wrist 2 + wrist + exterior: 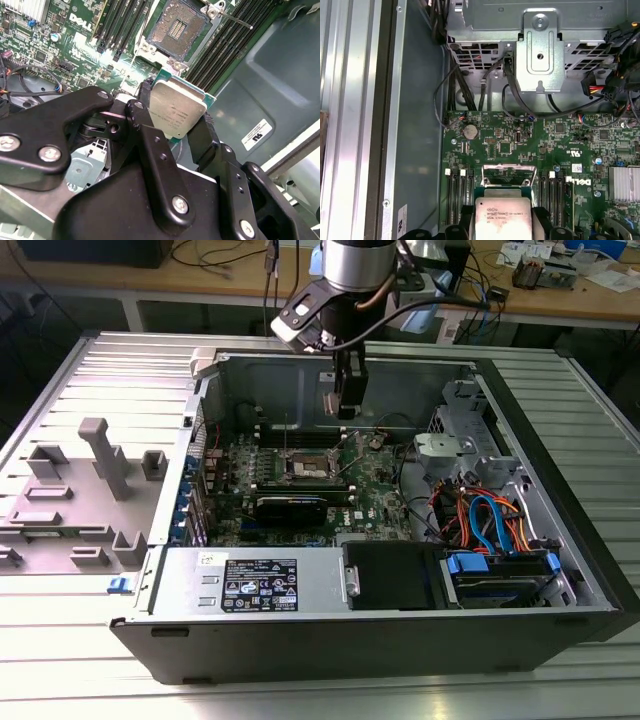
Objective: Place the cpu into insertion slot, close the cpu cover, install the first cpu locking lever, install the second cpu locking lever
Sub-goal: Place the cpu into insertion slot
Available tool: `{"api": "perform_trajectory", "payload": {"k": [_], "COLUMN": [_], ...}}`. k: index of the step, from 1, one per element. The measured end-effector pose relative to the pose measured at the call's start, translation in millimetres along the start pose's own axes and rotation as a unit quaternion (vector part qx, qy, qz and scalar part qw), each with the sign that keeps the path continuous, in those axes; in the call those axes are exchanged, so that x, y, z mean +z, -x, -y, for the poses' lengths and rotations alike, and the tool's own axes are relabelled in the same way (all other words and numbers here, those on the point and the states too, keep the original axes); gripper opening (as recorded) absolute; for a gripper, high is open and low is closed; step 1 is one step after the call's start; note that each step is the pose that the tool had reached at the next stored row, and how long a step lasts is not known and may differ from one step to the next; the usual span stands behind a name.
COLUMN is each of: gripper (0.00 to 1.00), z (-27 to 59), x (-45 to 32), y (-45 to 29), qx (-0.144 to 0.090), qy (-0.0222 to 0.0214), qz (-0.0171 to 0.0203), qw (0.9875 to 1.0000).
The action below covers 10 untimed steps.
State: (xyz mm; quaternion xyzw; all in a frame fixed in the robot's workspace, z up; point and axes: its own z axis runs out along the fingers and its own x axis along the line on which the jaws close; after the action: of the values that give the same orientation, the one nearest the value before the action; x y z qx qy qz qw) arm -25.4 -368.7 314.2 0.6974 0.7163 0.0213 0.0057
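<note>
On the exterior view's left, a grey fixture tray lies beside the open computer case. Inside the case, the green motherboard carries the insertion slot, its dark centre empty. The gripper hangs above and slightly right of the slot, fingers pinching the cpu by opposite edges, clear of the board. Further right, blue and orange cables crowd the drive bay.

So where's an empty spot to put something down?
The ribbed table along the case's black side, and the flat black cover between the power supply and blue drive caddy. The motherboard is crowded, with the gripper holding the cpu over it, and cables tangle beside it.
</note>
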Motion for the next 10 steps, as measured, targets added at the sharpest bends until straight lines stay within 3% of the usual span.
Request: {"api": "perform_trajectory", "payload": {"k": [10], "gripper": [0.54], "z": [0.2], "x": [4.7], "y": [0.1], "qx": [0.001], "qy": [0.0], "qz": [0.0002], "qw": [1.0]}}
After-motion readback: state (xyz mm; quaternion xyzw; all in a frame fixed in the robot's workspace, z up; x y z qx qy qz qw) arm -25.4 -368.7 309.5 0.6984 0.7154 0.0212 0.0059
